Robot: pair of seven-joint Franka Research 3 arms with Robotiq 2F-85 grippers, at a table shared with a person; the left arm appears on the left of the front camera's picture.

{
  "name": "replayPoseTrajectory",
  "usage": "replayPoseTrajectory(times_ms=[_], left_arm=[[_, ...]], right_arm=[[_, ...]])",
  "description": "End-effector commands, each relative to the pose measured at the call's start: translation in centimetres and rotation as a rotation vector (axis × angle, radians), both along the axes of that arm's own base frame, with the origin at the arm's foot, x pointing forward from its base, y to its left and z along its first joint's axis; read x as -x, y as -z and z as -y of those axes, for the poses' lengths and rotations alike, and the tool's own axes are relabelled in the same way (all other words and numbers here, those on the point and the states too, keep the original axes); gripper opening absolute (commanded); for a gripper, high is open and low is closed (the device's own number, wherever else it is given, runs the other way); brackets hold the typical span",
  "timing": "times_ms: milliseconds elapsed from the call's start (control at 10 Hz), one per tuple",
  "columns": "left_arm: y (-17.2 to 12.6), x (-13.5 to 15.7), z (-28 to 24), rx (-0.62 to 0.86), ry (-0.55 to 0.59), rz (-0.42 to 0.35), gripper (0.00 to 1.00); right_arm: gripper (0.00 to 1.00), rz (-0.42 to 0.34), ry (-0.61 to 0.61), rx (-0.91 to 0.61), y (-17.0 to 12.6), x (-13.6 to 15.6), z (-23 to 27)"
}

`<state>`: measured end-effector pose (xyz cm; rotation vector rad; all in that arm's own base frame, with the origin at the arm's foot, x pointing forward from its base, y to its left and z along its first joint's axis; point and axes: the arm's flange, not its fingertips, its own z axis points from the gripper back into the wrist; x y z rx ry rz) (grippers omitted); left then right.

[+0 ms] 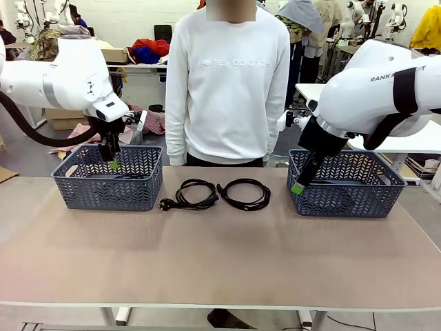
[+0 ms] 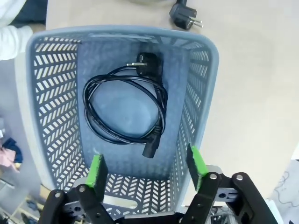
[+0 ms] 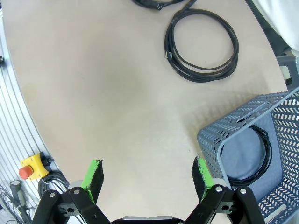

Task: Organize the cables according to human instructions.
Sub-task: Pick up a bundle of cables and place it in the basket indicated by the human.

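Two coiled black cables lie side by side mid-table in front of the person: one (image 1: 191, 194) with a plug at its left end, the other (image 1: 244, 193) to its right, also seen as a loop (image 3: 202, 44) in the right wrist view. A third cable (image 2: 125, 108) rests inside the left basket (image 1: 108, 178), and a fourth cable (image 3: 262, 151) curls inside the right basket (image 1: 349, 183). My left gripper (image 1: 111, 161) hangs open and empty above the left basket. My right gripper (image 1: 298, 186) hovers open and empty at the right basket's near-left corner.
A person in a white sweatshirt (image 1: 228, 83) stands at the table's far edge between the baskets, hands out of sight. A loose plug (image 2: 185, 15) of the left table cable lies just to the right of the left basket. A red emergency button (image 3: 32, 168) sits off the table's side.
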<state>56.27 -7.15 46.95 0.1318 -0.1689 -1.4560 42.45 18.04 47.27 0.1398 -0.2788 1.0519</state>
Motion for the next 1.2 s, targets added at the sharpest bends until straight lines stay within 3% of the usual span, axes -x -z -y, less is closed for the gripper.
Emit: replayPoseTrajectory(times_ms=[0,1100], left_arm=[[-1.13,-0.19,-0.20,0.020,0.003,-0.028,1.00],[-1.06,0.22,0.24,0.024,-0.011,-0.040,1.00]], right_arm=[[1.00,0.005,0.003,0.003,-0.25,-0.14,-0.17],[1.00,0.005,0.003,0.003,-0.25,-0.14,-0.17]])
